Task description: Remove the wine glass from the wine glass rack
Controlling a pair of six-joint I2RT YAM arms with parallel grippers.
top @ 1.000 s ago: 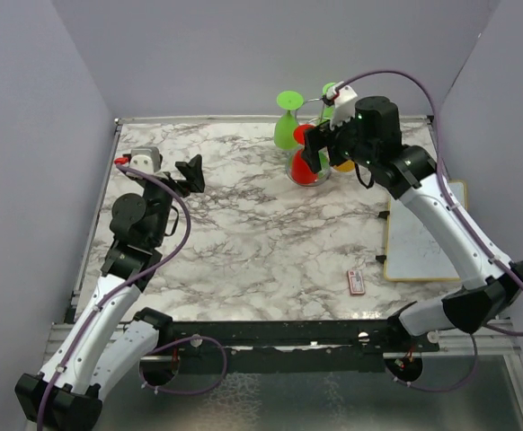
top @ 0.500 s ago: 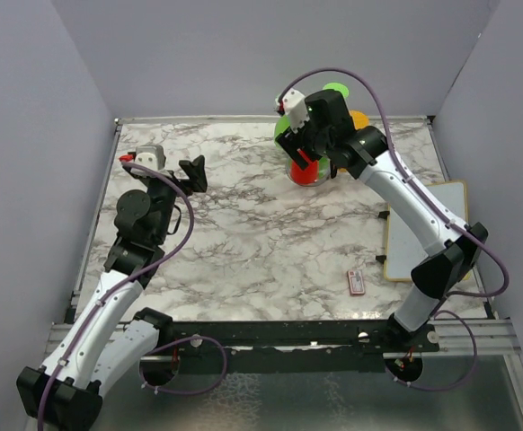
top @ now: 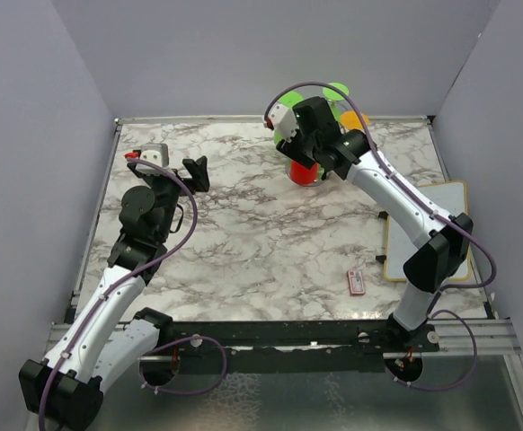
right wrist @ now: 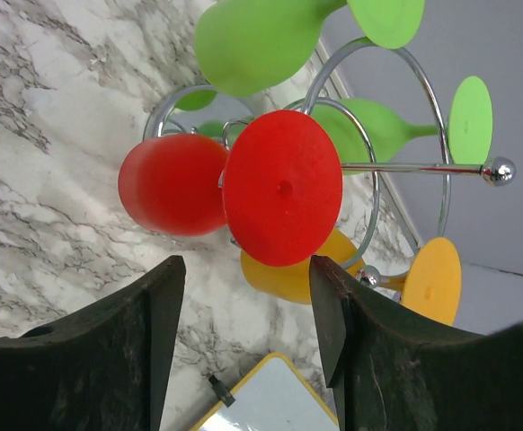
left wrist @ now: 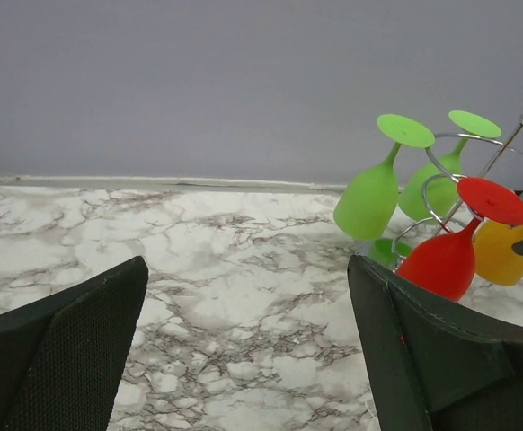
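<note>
The wine glass rack [top: 326,106] is a chrome wire stand at the table's back centre, with several coloured plastic wine glasses hanging from it, bowls down. A red wine glass [right wrist: 282,187] hangs nearest my right gripper [right wrist: 248,268], its round foot facing the camera just beyond the fingertips. The right gripper is open with nothing between its fingers. Green glasses [right wrist: 252,40] and an orange glass [right wrist: 288,277] hang behind the red one. From above, my right gripper [top: 299,153] hovers over the red glass [top: 305,173]. My left gripper [top: 197,171] stands open at the far left, well away from the rack [left wrist: 441,171].
A yellow-framed whiteboard [top: 423,233] lies on the marble table [top: 243,233] at the right edge. A small red-and-white item [top: 356,282] lies near the front right. Grey walls close in the table at the back and on both sides.
My right arm turned its wrist and sank a little at the rack's front, facing the red glass, and its jaws narrowed. The left arm barely moved.
</note>
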